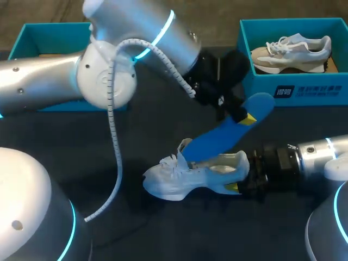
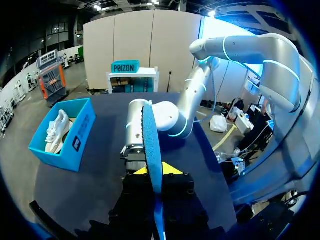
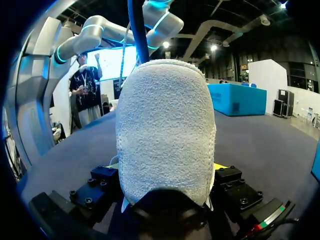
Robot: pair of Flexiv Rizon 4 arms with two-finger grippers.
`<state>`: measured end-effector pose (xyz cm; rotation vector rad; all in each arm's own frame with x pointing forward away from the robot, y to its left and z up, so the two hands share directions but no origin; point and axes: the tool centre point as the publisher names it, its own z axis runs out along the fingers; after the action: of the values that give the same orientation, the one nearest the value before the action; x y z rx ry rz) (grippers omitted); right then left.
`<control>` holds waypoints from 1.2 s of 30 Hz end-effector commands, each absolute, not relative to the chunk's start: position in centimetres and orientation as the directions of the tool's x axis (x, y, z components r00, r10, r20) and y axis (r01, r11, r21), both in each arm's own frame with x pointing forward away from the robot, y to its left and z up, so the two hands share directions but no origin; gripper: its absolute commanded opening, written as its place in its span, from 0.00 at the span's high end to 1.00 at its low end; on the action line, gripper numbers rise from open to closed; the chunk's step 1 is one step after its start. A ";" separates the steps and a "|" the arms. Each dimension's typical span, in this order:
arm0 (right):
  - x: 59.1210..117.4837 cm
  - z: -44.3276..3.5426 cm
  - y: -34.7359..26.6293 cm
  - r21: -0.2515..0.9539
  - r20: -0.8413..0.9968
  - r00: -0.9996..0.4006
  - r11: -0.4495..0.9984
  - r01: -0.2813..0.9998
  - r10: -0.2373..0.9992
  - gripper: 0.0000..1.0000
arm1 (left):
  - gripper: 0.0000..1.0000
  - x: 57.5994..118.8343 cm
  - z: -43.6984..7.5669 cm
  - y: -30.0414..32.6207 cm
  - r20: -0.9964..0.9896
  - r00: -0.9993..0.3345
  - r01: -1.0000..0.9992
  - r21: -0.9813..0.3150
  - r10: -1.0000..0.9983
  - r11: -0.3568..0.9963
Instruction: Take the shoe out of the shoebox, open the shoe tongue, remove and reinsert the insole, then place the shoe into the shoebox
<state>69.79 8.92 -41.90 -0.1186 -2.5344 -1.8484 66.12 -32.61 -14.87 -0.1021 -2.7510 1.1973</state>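
Head view: our left gripper (image 1: 242, 115) pinches the blue insole (image 1: 223, 138) (tip at the shoe (image 1: 185, 178)); our right gripper (image 1: 242, 175) clamps the heel.

Worktop (image 1: 163, 234): dark, matte surface.
Far left: open teal shoebox (image 1: 51, 38) standing on the worktop.
Far right: second teal shoebox (image 1: 304, 92), also open, printed wall facing the near side.
Middle: white sneaker (image 1: 185, 179), sole down, toe pointing left, well apart from both boxes.

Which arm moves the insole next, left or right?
Left, probably. The left gripper is shut on the insole, whose lower end reaches into the shoe. The right gripper is shut on the shoe's heel, bracing it.
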 end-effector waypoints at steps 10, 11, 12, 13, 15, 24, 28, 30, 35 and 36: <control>69.7 -41.9 9.0 0.949 0.047 -0.997 0.307 0.063 0.060 1.00 | 1.00 65.4 -14.4 -31.9 0.112 -0.991 -0.036 -0.766 0.078 0.642; 69.7 -41.9 9.0 0.949 0.047 -0.997 0.307 0.063 0.060 1.00 | 1.00 65.3 -13.7 -31.8 0.110 -0.993 -0.061 -0.781 0.040 0.621; 69.7 -41.9 9.0 0.949 0.047 -0.997 0.307 0.063 0.060 1.00 | 1.00 65.1 -13.0 -31.6 0.096 -0.995 -0.065 -0.789 0.018 0.611; 69.7 -41.9 9.0 0.949 0.047 -0.997 0.307 0.063 0.060 1.00 | 1.00 64.9 -12.2 -31.4 0.108 -0.994 -0.083 -0.809 0.009 0.581; 69.7 -41.9 9.0 0.949 0.047 -0.997 0.307 0.063 0.060 1.00 | 1.00 64.8 -10.8 -31.0 0.110 -0.993 -0.112 -0.826 -0.037 0.553; 69.7 -41.9 9.0 0.949 0.047 -0.997 0.307 0.063 0.060 1.00 | 1.00 64.8 -6.8 -29.1 0.277 -0.957 -0.290 -0.877 -0.090 0.384; 69.7 -41.9 9.0 0.949 0.047 -0.997 0.307 0.063 0.060 1.00 | 1.00 65.2 -5.3 -28.0 0.340 -0.940 -0.331 -0.891 -0.026 0.311; 69.7 -41.9 9.0 0.949 0.047 -0.997 0.307 0.063 0.060 1.00 | 1.00 65.4 -4.6 -27.7 0.345 -0.939 -0.331 -0.895 -0.006 0.298; 69.7 -41.9 9.0 0.949 0.047 -0.997 0.307 0.063 0.060 1.00 | 1.00 65.7 -2.4 -26.8 0.385 -0.921 -0.364 -0.901 0.053 0.235; 69.7 -41.9 9.0 0.949 0.047 -0.997 0.307 0.063 0.060 1.00 | 1.00 65.7 -2.4 -26.8 0.385 -0.921 -0.364 -0.901 0.053 0.235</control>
<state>69.78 8.92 -41.90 -0.1187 -2.5344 -1.8483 65.67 -28.73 -2.32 0.3108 -2.2413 1.6790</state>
